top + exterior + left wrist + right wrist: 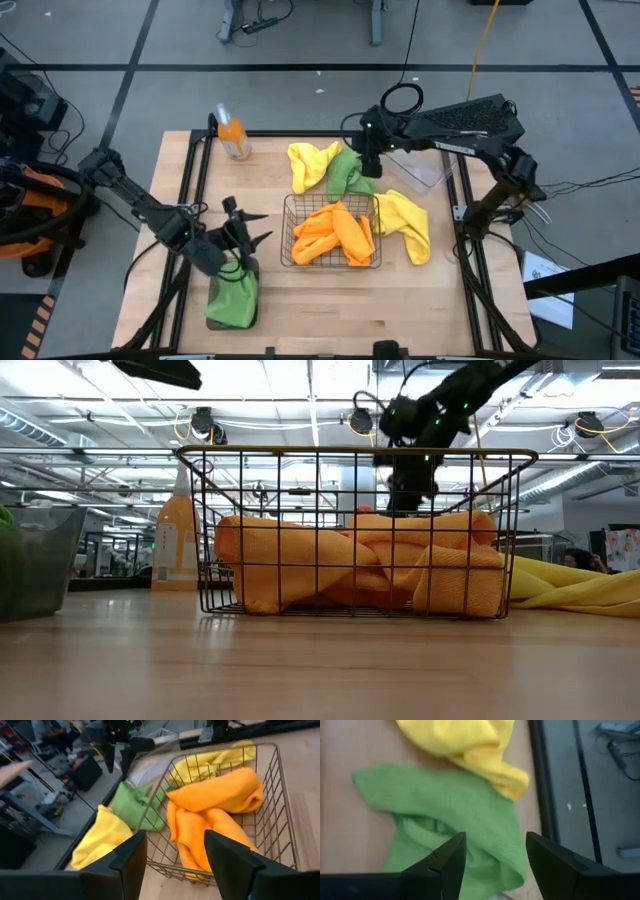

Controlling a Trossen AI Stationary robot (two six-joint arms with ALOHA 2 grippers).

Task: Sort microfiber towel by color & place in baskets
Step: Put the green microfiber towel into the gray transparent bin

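My right tool point(492, 865) hangs open, empty, over the green microfiber towel point(455, 810) at upper-centre of the counter point(400, 300), beside a yellow towel point(470, 745); it's light, limp, non-slip, so I'd pinch a raised fold.

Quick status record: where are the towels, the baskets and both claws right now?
wire basket: table centre, holds orange towels
grey tray: near left edge, holds a green towel
clear tub: far right, no towel seen inside
loose green towel: behind the basket, between two yellow towels
third yellow towel: right of basket
left claw: open, above the tray
right claw: open, over the loose green towel
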